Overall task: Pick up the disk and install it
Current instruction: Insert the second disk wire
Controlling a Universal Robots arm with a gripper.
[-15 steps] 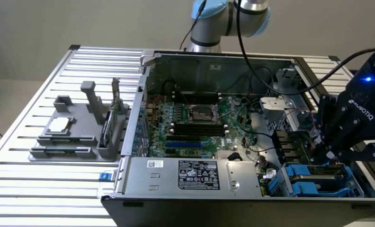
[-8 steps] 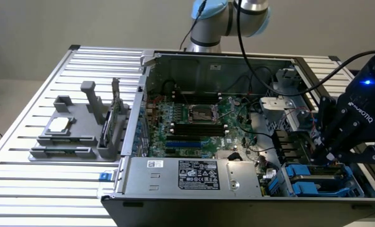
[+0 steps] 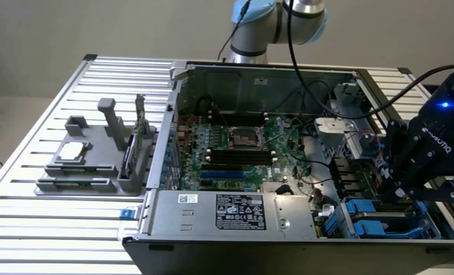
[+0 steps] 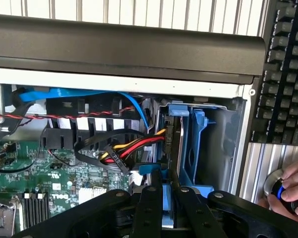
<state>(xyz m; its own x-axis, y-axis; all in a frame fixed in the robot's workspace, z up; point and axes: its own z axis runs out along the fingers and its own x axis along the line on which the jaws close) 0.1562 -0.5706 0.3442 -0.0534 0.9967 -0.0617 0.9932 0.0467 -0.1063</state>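
The disk (image 4: pixel 179 144) stands on edge in the drive bay (image 3: pixel 380 226) of the open computer case (image 3: pixel 183 67), at about four o'clock in the exterior view; its blue carrier frame shows along its edge, and a second blue carrier (image 4: pixel 198 144) stands just beside it in the same bay. One gripper (image 4: pixel 165 181) reaches down into that bay, its two black fingers (image 4: pixel 149 208) drawn close together and clenched on the disk; in the exterior view the gripper (image 3: pixel 399 192) hangs at three to four o'clock, over the case's corner.

Inside the case: one green motherboard (image 3: pixel 242 146) at the centre; one grey power supply box (image 3: pixel 235 212) with a white sticker at six o'clock; a bundle of red, yellow and black cables (image 4: pixel 129 148) and one blue cable (image 4: pixel 89 93) near the bay.

One grey fixture (image 3: pixel 85 163) sits at nine o'clock, right beside the case, with one small flat silver chip (image 3: pixel 70 152) on it; one black keyboard (image 4: pixel 288 74) lies beside the case; one person's hand (image 4: pixel 293 191) rests on a blue-lit device near the keyboard.

Everything rests on a ribbed aluminium table (image 3: pixel 43 229); a plain beige wall stands behind.
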